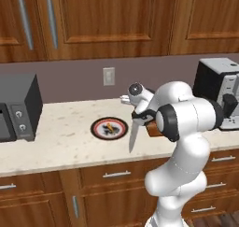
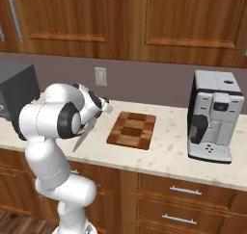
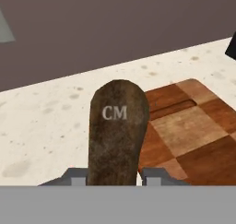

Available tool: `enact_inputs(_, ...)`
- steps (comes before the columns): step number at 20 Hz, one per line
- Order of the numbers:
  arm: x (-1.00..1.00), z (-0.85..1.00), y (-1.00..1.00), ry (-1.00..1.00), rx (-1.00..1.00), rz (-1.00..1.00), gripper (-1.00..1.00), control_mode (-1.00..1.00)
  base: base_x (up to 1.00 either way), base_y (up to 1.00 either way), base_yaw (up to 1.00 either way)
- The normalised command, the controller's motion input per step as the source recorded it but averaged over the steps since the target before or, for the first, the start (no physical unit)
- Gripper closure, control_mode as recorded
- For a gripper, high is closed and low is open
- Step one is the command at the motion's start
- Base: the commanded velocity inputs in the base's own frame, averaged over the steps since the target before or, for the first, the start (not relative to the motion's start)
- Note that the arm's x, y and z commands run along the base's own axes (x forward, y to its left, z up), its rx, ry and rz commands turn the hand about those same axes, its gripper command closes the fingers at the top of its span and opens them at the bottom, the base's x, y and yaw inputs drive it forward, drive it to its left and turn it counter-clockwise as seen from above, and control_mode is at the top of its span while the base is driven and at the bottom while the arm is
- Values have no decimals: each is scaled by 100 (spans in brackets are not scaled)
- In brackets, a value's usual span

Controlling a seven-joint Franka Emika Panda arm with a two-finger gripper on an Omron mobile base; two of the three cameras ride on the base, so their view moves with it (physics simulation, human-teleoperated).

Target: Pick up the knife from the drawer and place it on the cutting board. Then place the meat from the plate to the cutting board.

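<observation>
Above counter (image 2: 164, 146), tool (image 3: 114, 174) pinching knife (image 1: 133, 136) handle; cutting board (image 2: 131, 129) just beyond; coffee machine (image 2: 212, 116) farther right.

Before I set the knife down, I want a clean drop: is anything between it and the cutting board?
Nothing visible is. The hand holds the knife above the counter, blade hanging down, beside the cutting board. The board's top is bare. The plate with the meat lies on the knife's other side.

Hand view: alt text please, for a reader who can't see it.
The gripper is shut on the long knife's dark brown handle, stamped CM. Beyond lie the checkered wooden cutting board and the pale speckled stone counter.
</observation>
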Motion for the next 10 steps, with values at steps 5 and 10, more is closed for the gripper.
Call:
enact_inputs(5, 0, 0, 0, 0, 0, 0, 100, 100, 0, -77, -3)
enact_inputs(10, 0, 0, 0, 0, 0, 0, 100, 100, 21, -31, -1)
